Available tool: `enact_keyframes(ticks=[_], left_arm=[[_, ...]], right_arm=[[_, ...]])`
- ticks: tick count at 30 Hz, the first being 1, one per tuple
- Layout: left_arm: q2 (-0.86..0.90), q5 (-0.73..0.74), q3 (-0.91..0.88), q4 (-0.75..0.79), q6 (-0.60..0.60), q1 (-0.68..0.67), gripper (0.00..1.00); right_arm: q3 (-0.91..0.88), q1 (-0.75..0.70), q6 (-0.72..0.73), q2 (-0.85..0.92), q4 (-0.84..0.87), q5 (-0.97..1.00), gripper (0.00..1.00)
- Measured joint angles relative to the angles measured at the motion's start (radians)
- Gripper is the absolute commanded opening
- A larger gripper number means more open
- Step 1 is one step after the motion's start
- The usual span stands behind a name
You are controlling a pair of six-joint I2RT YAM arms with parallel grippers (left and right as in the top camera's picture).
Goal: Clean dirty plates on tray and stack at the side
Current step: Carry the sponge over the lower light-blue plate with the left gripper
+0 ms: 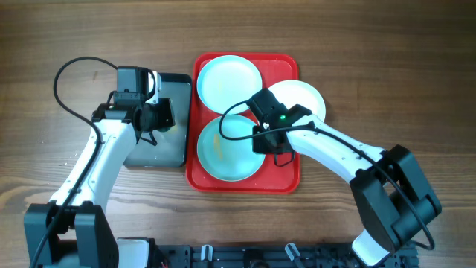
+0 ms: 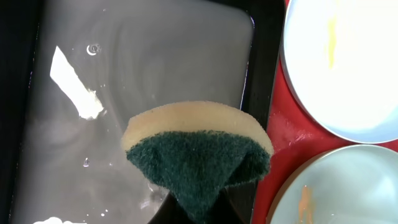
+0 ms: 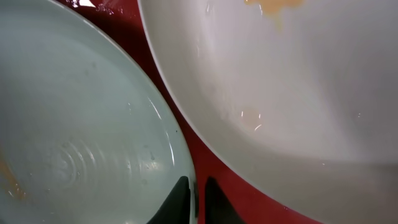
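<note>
Now | wooden table point(image 1: 372, 74) | left gripper point(image 2: 196, 210) clamps sponge point(image 2: 199, 149) over pan point(image 2: 262, 93) | right gripper point(image 3: 194, 200) pinches pale blue plate point(image 3: 74, 124) rim

We see a matt, grained wooden table point(image 1: 387, 59), a glossy red plastic tray point(image 1: 286, 177), smooth, shiny plastic plates point(image 1: 228, 80), a sponge point(image 2: 198, 155) of soft yellow foam and rough green scouring fibre, and a dark pan point(image 2: 261, 74) with a wet, glassy floor.

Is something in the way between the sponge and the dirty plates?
Hardly. The left gripper holds the sponge over the pan; only its wall and the tray rim lie between it and the plates.
</note>
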Motion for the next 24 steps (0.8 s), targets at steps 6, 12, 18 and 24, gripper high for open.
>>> enact_keyframes(ticks=[6, 12, 18, 24], left_arm=[[0.000, 0.000, 0.000, 0.004, 0.000, 0.000, 0.04], [0.000, -0.028, 0.000, 0.043, 0.025, 0.000, 0.04], [0.000, -0.058, 0.000, 0.048, 0.044, -0.005, 0.04], [0.000, -0.157, 0.000, 0.076, 0.052, -0.014, 0.04]], right_arm=[[0.000, 0.000, 0.006, 0.000, 0.002, 0.000, 0.04], [0.000, 0.000, 0.017, 0.000, 0.007, 0.000, 0.04], [0.000, -0.001, 0.022, 0.000, 0.025, 0.000, 0.04], [0.000, -0.001, 0.030, 0.000, 0.025, 0.000, 0.04]])
